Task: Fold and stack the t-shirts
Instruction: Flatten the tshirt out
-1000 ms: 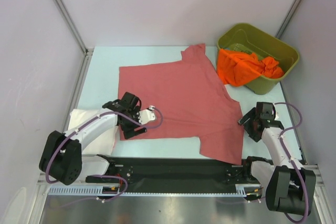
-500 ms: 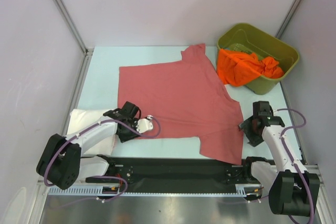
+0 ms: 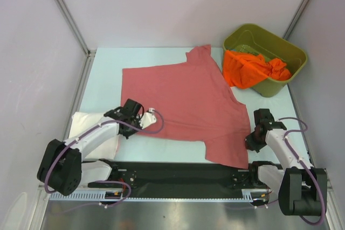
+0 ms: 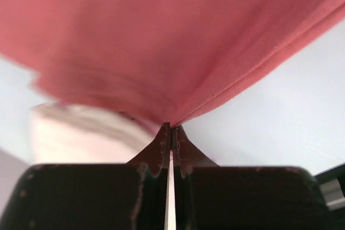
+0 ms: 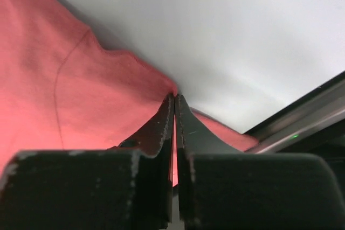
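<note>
A salmon-red t-shirt (image 3: pixel 183 98) lies spread flat in the middle of the table. My left gripper (image 3: pixel 132 121) is shut on its near left corner, and in the left wrist view the red cloth (image 4: pixel 161 41) rises taut from the closed tips (image 4: pixel 171 127). My right gripper (image 3: pixel 252 139) is shut on the shirt's near right edge (image 5: pixel 81 100), pinched at the tips (image 5: pixel 174 96). A bright orange t-shirt (image 3: pixel 249 68) hangs over the bin's rim. A folded white t-shirt (image 3: pixel 89 125) lies under my left arm.
The olive-green bin (image 3: pixel 294 52) stands at the back right corner. The black rail (image 3: pixel 178 176) with the arm bases runs along the near edge. Metal posts and pale walls close in the left, right and back sides.
Both grippers have gone from open to shut on the red shirt's near edge. The left one has drawn its corner up and inward; the right one has slid nearer along the right edge.
</note>
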### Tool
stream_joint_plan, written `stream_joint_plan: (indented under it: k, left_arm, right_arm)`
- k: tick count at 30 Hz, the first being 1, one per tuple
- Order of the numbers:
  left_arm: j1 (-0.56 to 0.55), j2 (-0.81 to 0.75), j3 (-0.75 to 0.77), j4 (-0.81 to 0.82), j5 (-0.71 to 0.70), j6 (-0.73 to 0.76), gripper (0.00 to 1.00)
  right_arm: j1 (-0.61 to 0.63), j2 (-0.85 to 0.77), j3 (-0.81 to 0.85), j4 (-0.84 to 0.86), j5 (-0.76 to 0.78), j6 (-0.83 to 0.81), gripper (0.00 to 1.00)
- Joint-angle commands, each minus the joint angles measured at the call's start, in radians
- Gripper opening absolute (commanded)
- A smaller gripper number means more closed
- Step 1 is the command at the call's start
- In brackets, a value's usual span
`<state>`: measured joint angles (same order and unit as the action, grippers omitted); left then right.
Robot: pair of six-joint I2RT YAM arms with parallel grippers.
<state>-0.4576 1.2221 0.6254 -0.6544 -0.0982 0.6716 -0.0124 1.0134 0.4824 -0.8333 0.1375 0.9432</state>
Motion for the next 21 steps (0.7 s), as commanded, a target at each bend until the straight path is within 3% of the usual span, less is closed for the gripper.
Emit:
stream_joint_plan:
  k: [1,7,10,13,16,17,19,20,21]
  left_arm:
    - [0.065,-0.068,0.157,0.012,-0.073,-0.058,0.00]
    - [0.247,-0.096,0.509,-0.207,-0.045,-0.093,0.00]
    - [0.319,-0.159,0.596,-0.286,-0.057,-0.072,0.00]
    - [0.352,-0.202,0.611,-0.255,-0.136,-0.037,0.00]
    - [0.396,-0.132,0.681,-0.163,-0.164,-0.023,0.00]
    - [0.408,-0.098,0.715,-0.140,-0.161,-0.021,0.00]
    - [0.448,0.047,0.860,-0.084,-0.135,-0.024,0.00]
    - [0.453,0.106,0.931,-0.076,-0.124,-0.033,0.00]
    - [0.459,0.166,1.094,-0.080,-0.115,-0.056,0.00]
  right_arm:
    - [0.009,-0.012,0.117,0.037,-0.016,-0.030,0.00]
    - [0.086,0.010,0.482,-0.123,-0.024,-0.210,0.00]
    - [0.187,0.008,0.671,-0.240,0.019,-0.238,0.00]
    - [0.229,0.030,0.781,-0.215,-0.024,-0.253,0.00]
    - [0.229,0.169,0.947,-0.080,-0.079,-0.320,0.00]
    - [0.229,0.289,1.019,-0.044,-0.085,-0.349,0.00]
    - [0.227,0.413,1.245,0.054,-0.090,-0.412,0.00]
    - [0.224,0.553,1.325,0.081,-0.095,-0.452,0.00]
    - [0.216,0.617,1.407,0.133,-0.122,-0.469,0.00]
